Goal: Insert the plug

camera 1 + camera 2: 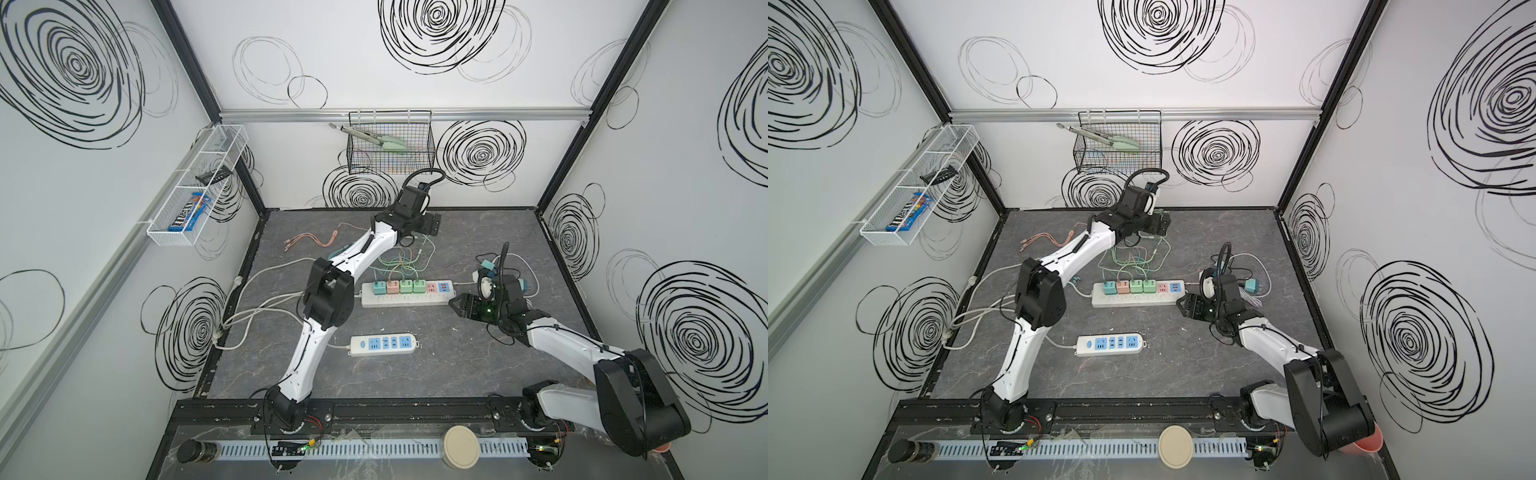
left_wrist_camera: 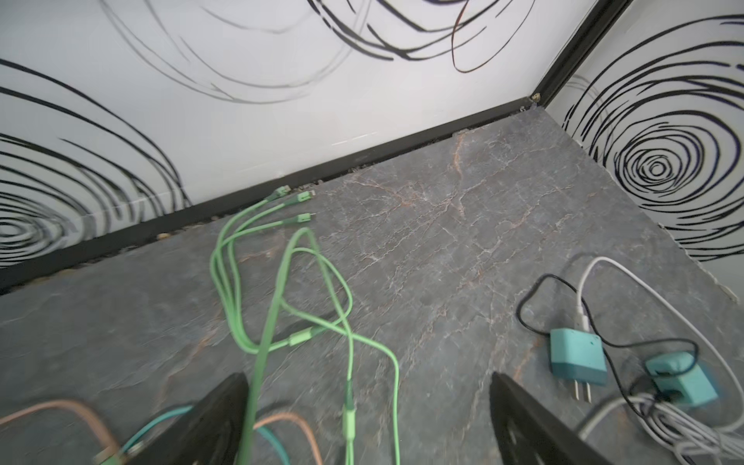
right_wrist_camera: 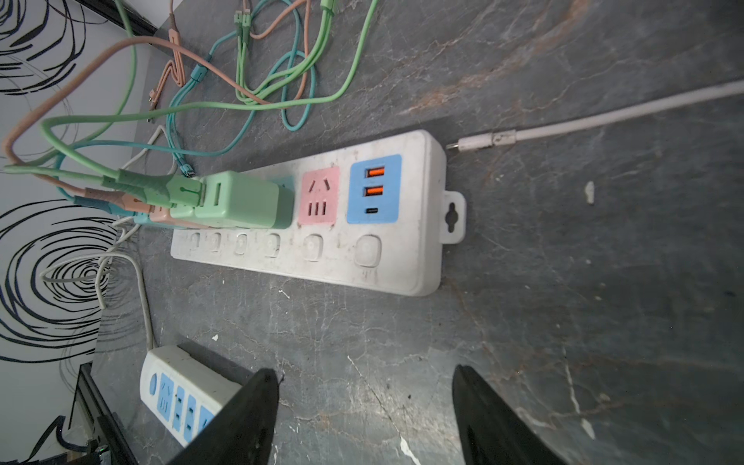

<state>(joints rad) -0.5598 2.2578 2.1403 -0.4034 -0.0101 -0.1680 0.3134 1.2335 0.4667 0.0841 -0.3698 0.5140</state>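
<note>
A long white power strip [image 1: 409,293] [image 3: 322,257] lies mid-table with teal, pink and two green plugs [image 3: 241,199] in its sockets. Its pink socket [image 3: 319,197] and blue USB panel [image 3: 374,188] hold nothing. A loose teal plug [image 2: 577,356] with two bare prongs lies on the table at the right among white and black cords, a second teal block [image 2: 680,378] beside it. My left gripper [image 1: 434,222] [image 2: 368,422] is open near the back wall, above green cables. My right gripper [image 1: 455,305] [image 3: 362,410] is open and empty, just off the strip's right end.
A smaller white strip with blue sockets [image 1: 382,345] lies nearer the front. Green, teal and orange cables [image 1: 399,259] tangle behind the long strip. A white USB cable end [image 3: 479,141] lies by the strip's end. A wire basket [image 1: 390,149] hangs on the back wall.
</note>
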